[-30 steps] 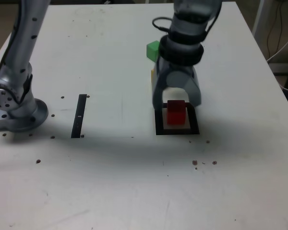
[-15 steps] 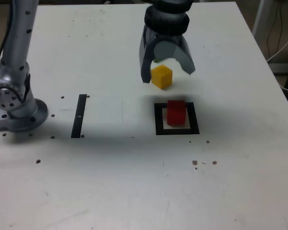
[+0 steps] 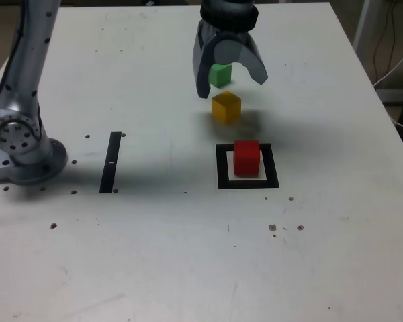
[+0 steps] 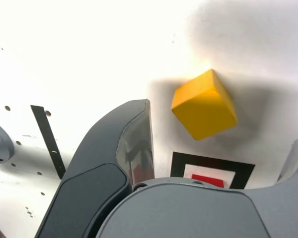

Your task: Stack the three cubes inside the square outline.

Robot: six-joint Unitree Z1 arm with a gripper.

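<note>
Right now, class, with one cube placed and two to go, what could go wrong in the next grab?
1. The yellow cube sits turned cornerwise to the open gripper, so the fingers may meet corners and twist or flick it away.
2. The green cube lies close behind the yellow one; a descending finger might nudge it.
3. The red cube stands toward one side of the square outline, so a stack built on it could lean or topple.

Three cubes stood on the white surface point(image 3: 154, 255): one red cube point(image 3: 246, 157), one yellow cube point(image 3: 226, 106) and one green cube point(image 3: 219, 74). There was one square outline point(image 3: 221, 168), one narrow black strip point(image 3: 111, 162) to its left, and one arm bearing one claw point(image 3: 230, 75).
</note>
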